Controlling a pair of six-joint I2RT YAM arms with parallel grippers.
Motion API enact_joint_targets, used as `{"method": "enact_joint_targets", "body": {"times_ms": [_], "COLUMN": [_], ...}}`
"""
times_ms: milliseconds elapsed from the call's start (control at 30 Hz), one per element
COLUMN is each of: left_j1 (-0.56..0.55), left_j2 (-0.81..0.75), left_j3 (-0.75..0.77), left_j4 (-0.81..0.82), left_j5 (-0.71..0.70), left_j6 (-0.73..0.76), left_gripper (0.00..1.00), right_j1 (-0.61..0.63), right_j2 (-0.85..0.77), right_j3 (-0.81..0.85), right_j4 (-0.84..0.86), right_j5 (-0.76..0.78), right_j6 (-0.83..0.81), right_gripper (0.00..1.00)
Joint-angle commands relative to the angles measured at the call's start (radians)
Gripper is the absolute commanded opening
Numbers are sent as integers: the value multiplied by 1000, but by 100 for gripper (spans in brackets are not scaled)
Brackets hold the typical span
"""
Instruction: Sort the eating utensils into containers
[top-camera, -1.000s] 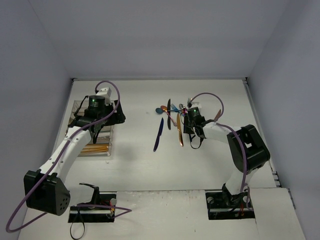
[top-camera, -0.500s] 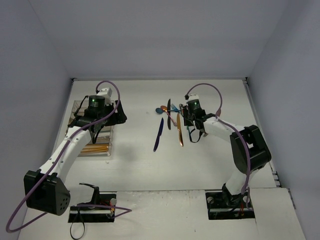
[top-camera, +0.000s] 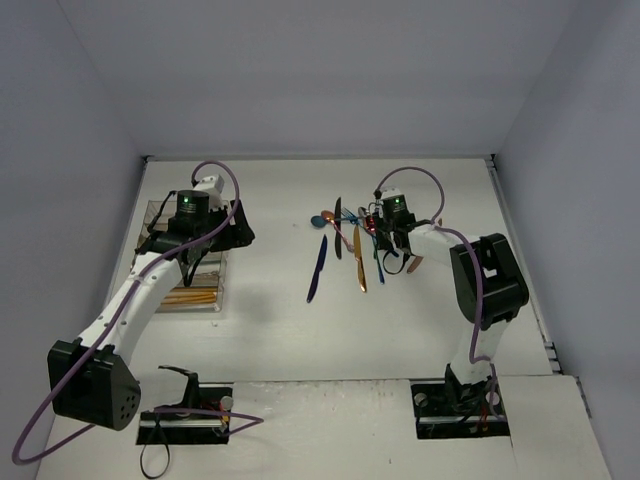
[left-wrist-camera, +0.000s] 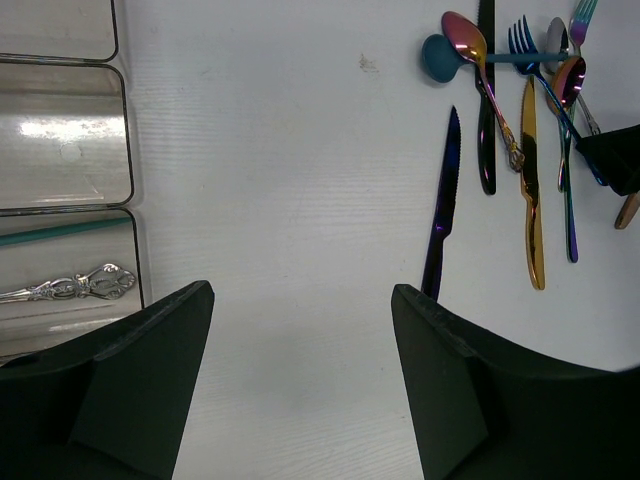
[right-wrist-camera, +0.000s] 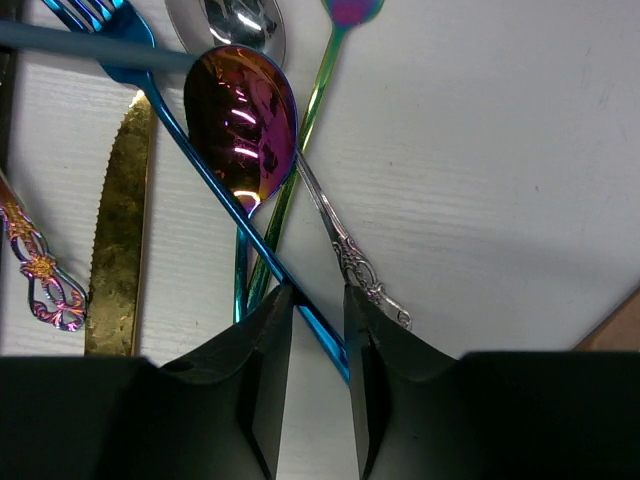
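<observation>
The eating utensils lie in a loose pile (top-camera: 350, 235) mid-table: a blue knife (left-wrist-camera: 441, 205), a black knife (left-wrist-camera: 486, 100), a gold knife (right-wrist-camera: 115, 230), an iridescent pink spoon (right-wrist-camera: 240, 115), an ornate silver spoon (right-wrist-camera: 355, 260) and a blue fork (right-wrist-camera: 215, 180). My right gripper (right-wrist-camera: 318, 292) is down on the pile, its jaws a narrow gap apart. The blue fork's handle crosses slantwise between them. The containers, a clear divided tray (left-wrist-camera: 60, 130), lie at the left and hold a silver utensil (left-wrist-camera: 70, 287). My left gripper (left-wrist-camera: 300, 295) hangs open and empty over bare table beside the tray.
A teal stick (left-wrist-camera: 60, 232) lies in the same compartment as the silver utensil, and gold utensils (top-camera: 190, 296) fill the tray's near end. A copper utensil (right-wrist-camera: 615, 325) lies just right of my right gripper. White walls close in the table at the back and both sides.
My right gripper has shifted slightly right and farther back over the pile, and its jaws have narrowed round the blue fork's handle. The left arm has not moved.
</observation>
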Motion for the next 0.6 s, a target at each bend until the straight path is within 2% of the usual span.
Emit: {"method": "enact_joint_targets", "body": {"times_ms": [0,367,567], "left_j1": [7,11,13], "left_j2": [-16,-7,-5], "left_j3": [9,8,5], "left_j4": [51,52,54], "left_j5": [13,23,19], "left_j6": [-9,-12,-11], "left_gripper": [69,69,69], "right_j1": [-12,-11,-9], "right_j2": [-2,11,46], "right_j3": [20,11,27], "right_j4": [24,16,-28], "right_j5": [-43,-106,-122], "right_j6": [-18,-4,13], "right_gripper": [24,23,27]}}
